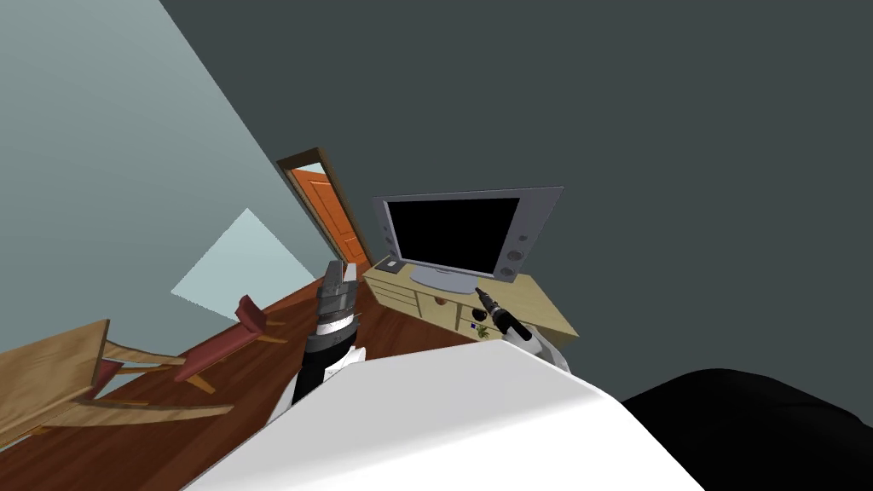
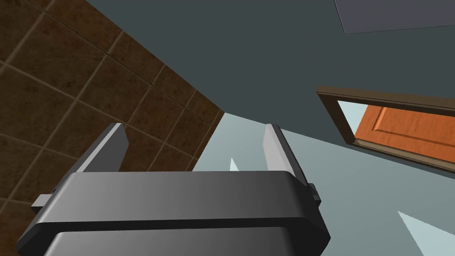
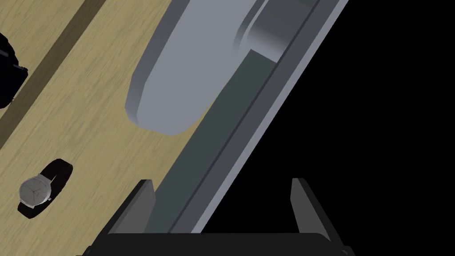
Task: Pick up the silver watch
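watch (image 3: 34,192) lies on cabinet (image 3: 97,111) near tv foot (image 3: 177,80), beside spread right pincer (image 3: 221,182).

Left gripper (image 2: 193,129) spread wide at the fingers (image 2: 110,149), light grey blades rising from the dark body. Behind one finger, a brown tiled surface (image 2: 66,75) meeting a dark grey wall (image 2: 249,58); behind the other, a pale blue-grey wall (image 2: 355,195). Off to that same side, an orange door (image 2: 413,131) in a brown frame (image 2: 377,98), with a pale gap between door and frame.
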